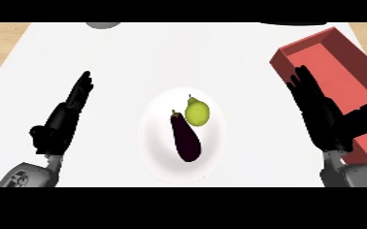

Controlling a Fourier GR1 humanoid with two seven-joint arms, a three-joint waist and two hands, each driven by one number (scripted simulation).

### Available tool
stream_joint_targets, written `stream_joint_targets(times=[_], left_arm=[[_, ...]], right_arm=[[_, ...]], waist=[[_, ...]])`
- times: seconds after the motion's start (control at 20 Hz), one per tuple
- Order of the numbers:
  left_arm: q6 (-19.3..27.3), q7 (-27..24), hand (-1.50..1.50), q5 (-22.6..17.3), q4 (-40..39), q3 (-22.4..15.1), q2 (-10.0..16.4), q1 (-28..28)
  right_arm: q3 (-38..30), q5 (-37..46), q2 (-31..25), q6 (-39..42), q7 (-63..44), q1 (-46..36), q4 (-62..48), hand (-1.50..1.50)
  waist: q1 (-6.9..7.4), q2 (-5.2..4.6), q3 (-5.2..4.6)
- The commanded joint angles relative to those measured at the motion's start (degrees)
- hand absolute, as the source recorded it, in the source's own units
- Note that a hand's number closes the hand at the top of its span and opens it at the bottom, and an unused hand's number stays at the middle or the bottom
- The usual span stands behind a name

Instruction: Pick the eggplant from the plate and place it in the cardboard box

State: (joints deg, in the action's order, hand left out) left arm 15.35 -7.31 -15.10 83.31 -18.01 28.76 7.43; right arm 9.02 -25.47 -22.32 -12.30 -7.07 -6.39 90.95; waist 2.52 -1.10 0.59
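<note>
Eggplant (pixel 186 140): 1, dark purple, glossy, long, stem end far. Lies on 1 white plate (pixel 154 140) mid tabletop (pixel 179 53), just beside 1 yellow-green pear (pixel 198 112). 1 red box (pixel 337 63) far right. Left robot hand (pixel 68 114) & right robot hand (pixel 315 106): both released, fingers straight.

red box (pixel 329 60) cut by right edge, partly behind right hand (pixel 319 110), grey object (pixel 104 24) clipped above

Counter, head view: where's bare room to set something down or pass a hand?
Free: the counter strip beyond the plate, up to the grey object at the far edge; the lane between left hand and plate; the lane between plate and right hand. Crowded: the plate, with eggplant beside pear; the right side, where the right hand overlaps the red box.
</note>
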Motion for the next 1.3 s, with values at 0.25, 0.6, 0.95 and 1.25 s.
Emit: stream_joint_targets(times=[0.25, 0.6, 0.95, 1.25], left_arm=[[4.20, 8.54, 0.00, -7.71, 7.02, 7.42, -5.17, 0.42], [2.23, 11.91, 0.00, -10.74, 5.90, 9.40, -5.55, 1.52], [5.70, 14.70, 0.00, -7.08, 10.19, 6.21, -6.60, 0.16], [5.90, 15.12, 0.00, -6.92, 8.57, 7.47, -6.93, 3.05]], right_arm=[[-1.53, 8.22, 2.09, -6.77, -1.65, -15.58, -11.12, 1.50], [9.72, 27.38, -3.94, -5.88, 2.43, -15.27, -15.85, -1.50], [17.78, 29.84, -10.93, 11.64, -9.80, -23.55, -10.83, -1.50], [19.60, 19.06, -11.91, 31.89, -27.43, -33.79, -6.89, -1.50]], waist=[[-0.87, 0.91, -0.59], [-1.82, 0.99, -0.60], [-1.79, 1.42, -0.69], [-2.10, 1.36, -0.72]])
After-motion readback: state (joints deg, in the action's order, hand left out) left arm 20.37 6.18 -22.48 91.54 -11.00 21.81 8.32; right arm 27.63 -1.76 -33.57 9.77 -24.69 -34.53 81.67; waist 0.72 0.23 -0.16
